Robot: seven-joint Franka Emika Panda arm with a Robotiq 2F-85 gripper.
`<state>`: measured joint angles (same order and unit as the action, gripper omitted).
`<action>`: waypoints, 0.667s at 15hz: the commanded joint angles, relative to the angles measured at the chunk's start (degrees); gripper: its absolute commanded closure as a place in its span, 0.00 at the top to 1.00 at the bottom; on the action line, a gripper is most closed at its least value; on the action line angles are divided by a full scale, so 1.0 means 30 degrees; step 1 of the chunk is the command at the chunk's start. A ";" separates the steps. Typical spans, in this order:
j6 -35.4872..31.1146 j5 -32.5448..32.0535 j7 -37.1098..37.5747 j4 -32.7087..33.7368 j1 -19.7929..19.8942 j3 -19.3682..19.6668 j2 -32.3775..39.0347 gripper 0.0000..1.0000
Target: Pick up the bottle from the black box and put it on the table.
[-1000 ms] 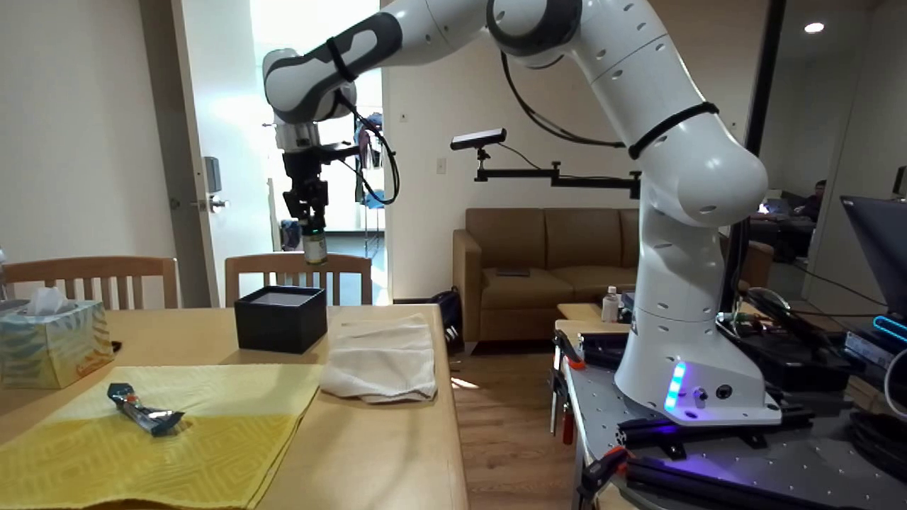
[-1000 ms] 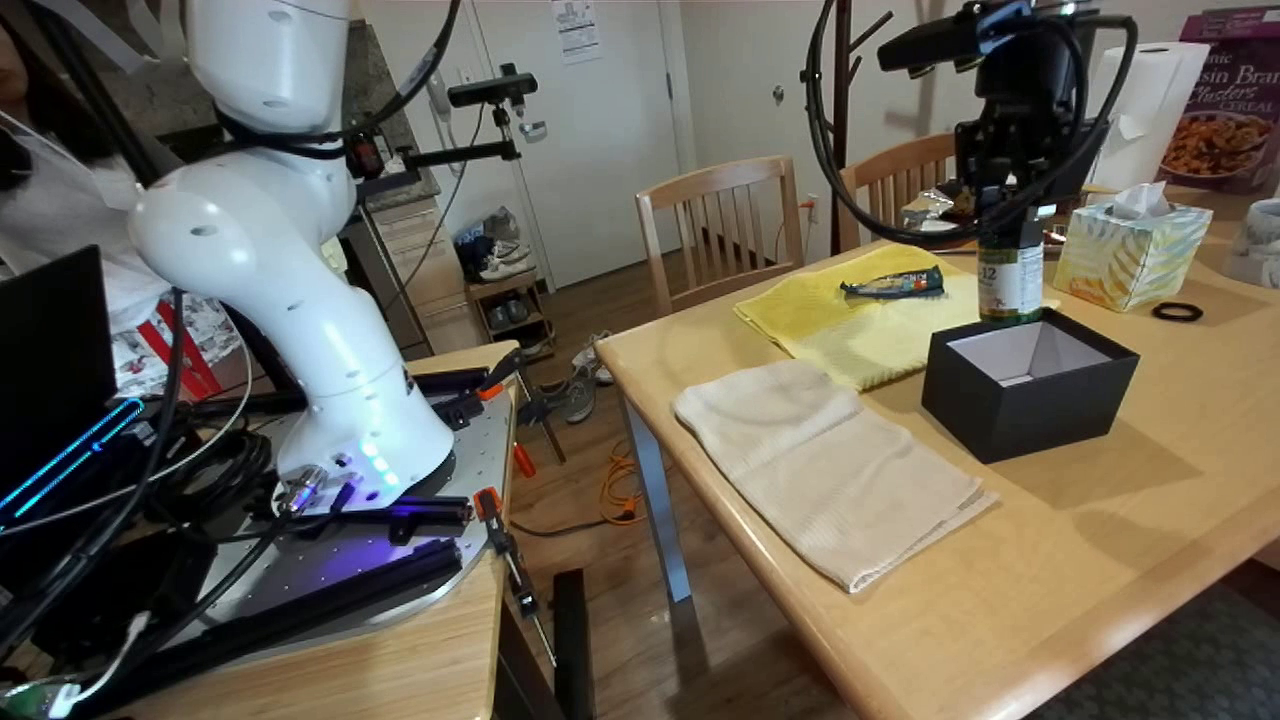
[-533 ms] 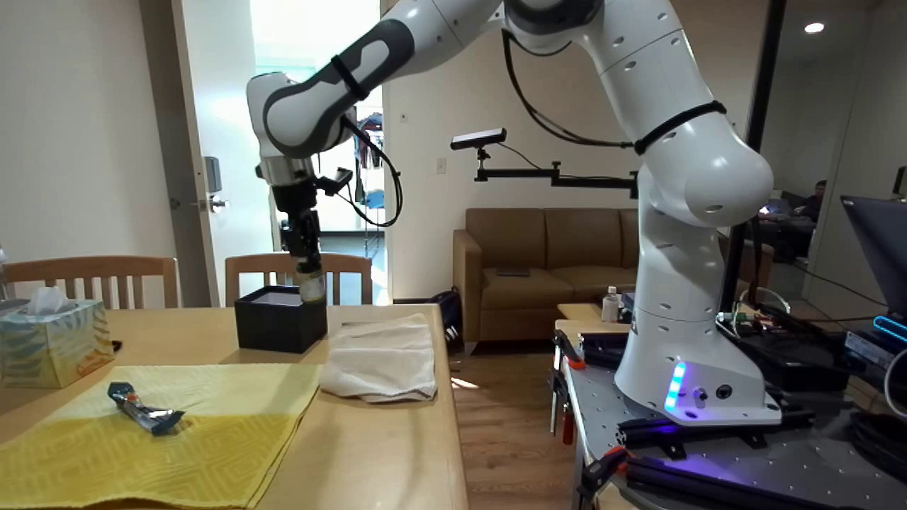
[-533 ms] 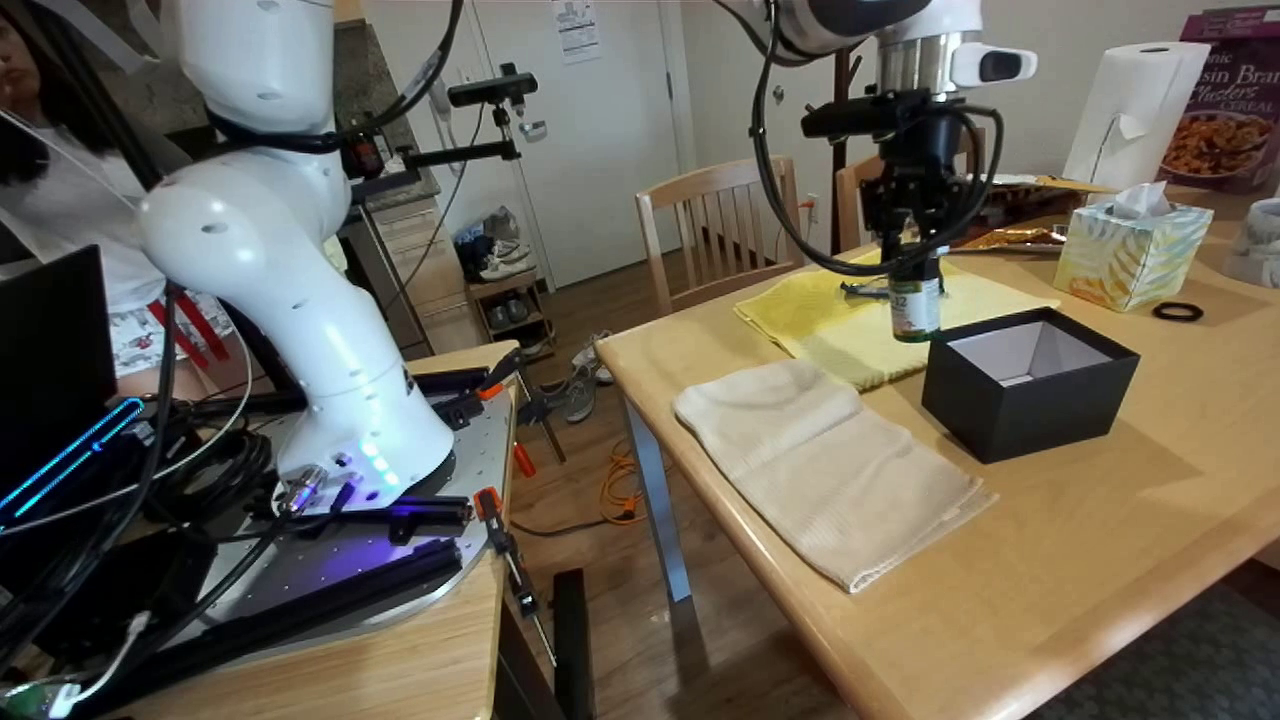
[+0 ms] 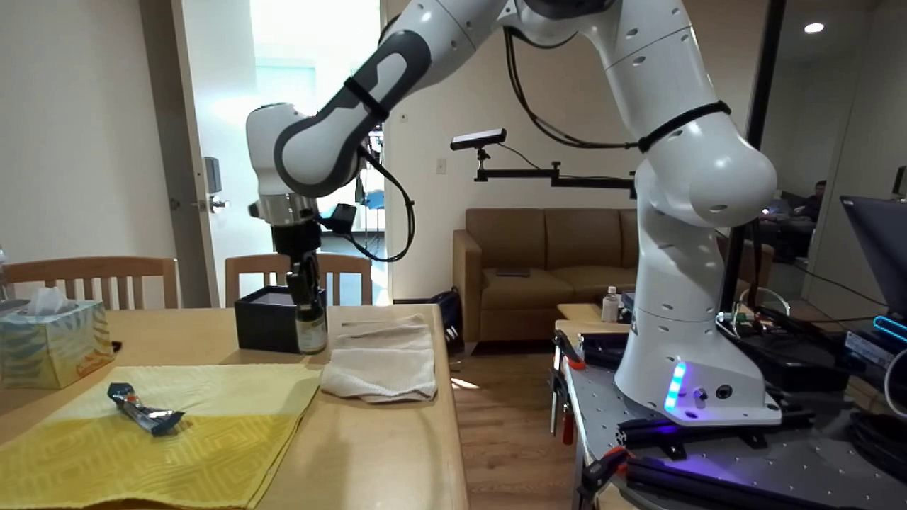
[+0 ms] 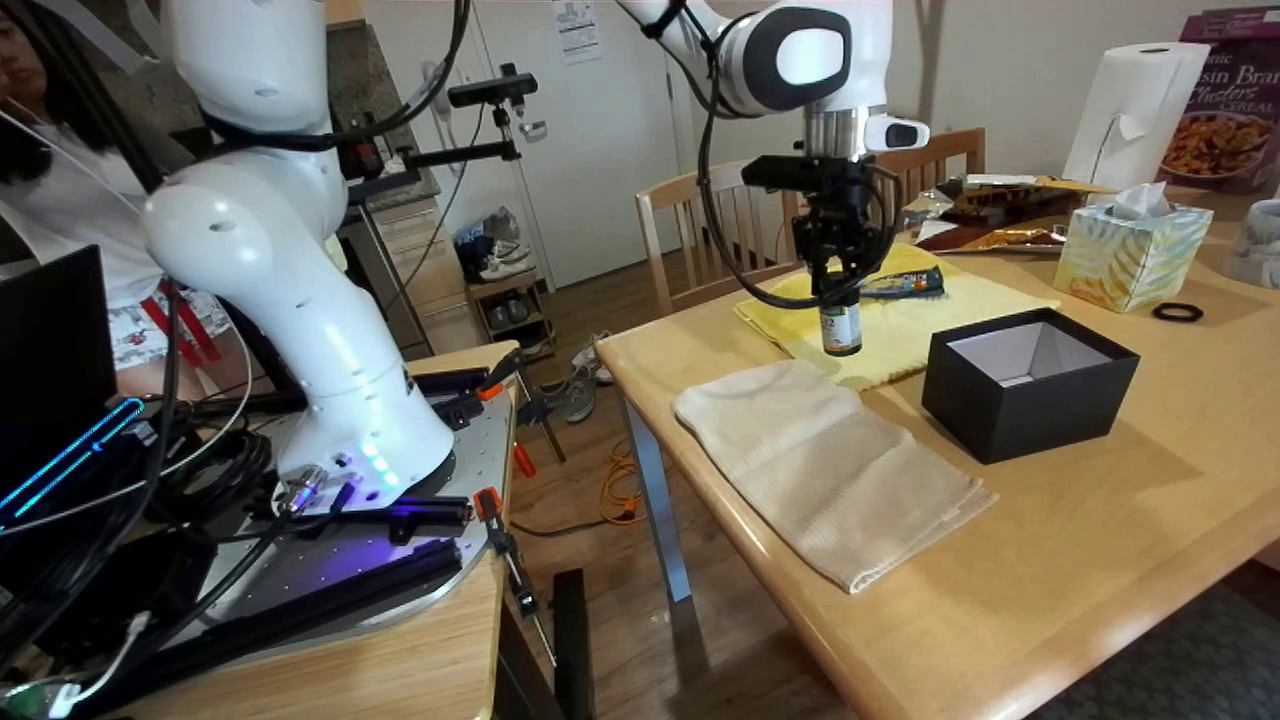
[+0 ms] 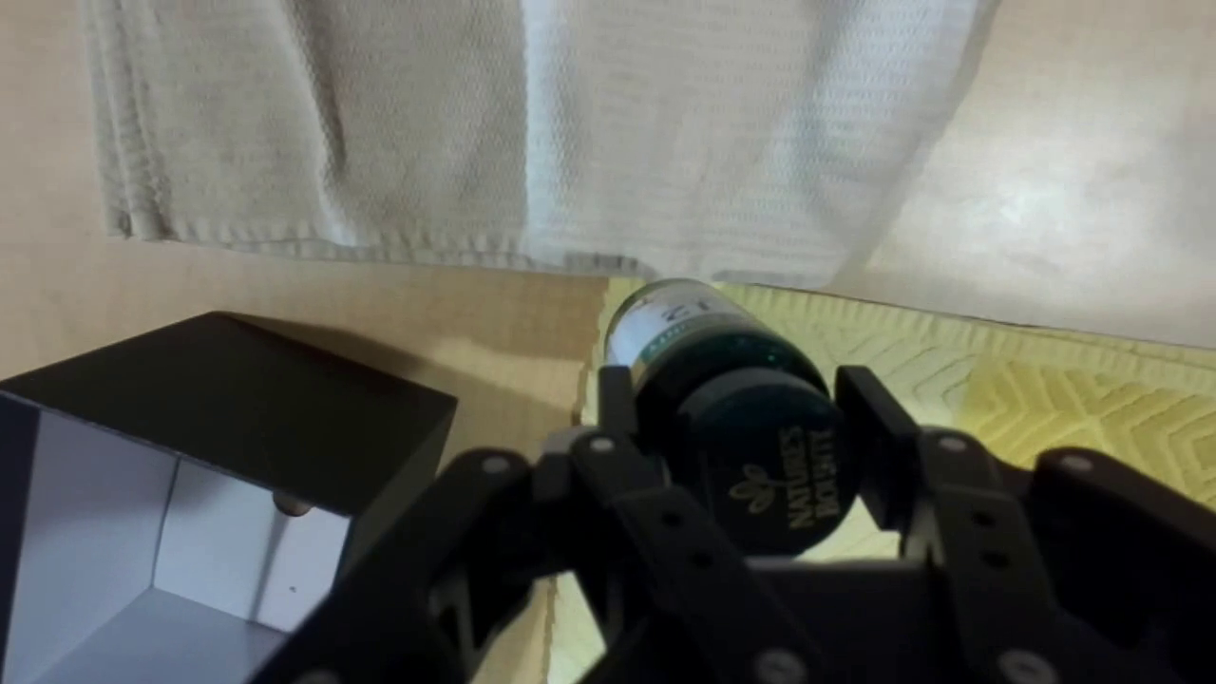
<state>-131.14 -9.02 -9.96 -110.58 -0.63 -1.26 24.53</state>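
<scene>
The bottle is small and dark green with a white label and a dark cap; it shows in both exterior views (image 5: 312, 336) (image 6: 841, 330) and in the wrist view (image 7: 760, 456). My gripper (image 5: 306, 308) is shut on its upper part, as the wrist view (image 7: 727, 408) shows. The bottle is roughly upright, outside the box, low over the near part of the yellow cloth (image 6: 900, 350). I cannot tell whether its base touches the cloth. The open black box (image 6: 1050, 420) stands beside it on the wooden table (image 6: 1130, 530); its visible inside is white and empty.
A folded beige cloth (image 6: 830, 470) lies by the table edge, close to the bottle. A foil-wrapped bar (image 5: 145, 409) lies on the yellow cloth. A tissue box (image 5: 57, 343), a black ring (image 6: 1178, 312) and a paper towel roll (image 6: 1135, 130) stand farther along. Chairs (image 6: 720, 220) border the table.
My gripper has carried the bottle sideways, away from above the black box, and lowered it to beside the box over the yellow cloth. The box and cloths have not moved.
</scene>
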 commanded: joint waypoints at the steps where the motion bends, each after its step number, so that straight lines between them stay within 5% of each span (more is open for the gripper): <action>1: -0.0671 0.0954 -0.0089 -0.1698 0.0149 -0.0458 -0.1328 0.29; 10: -0.1619 0.1300 0.1579 -0.3295 -0.0745 -0.0646 -0.1396 0.29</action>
<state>-132.35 -4.99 -7.86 -117.20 -2.08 -3.48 20.80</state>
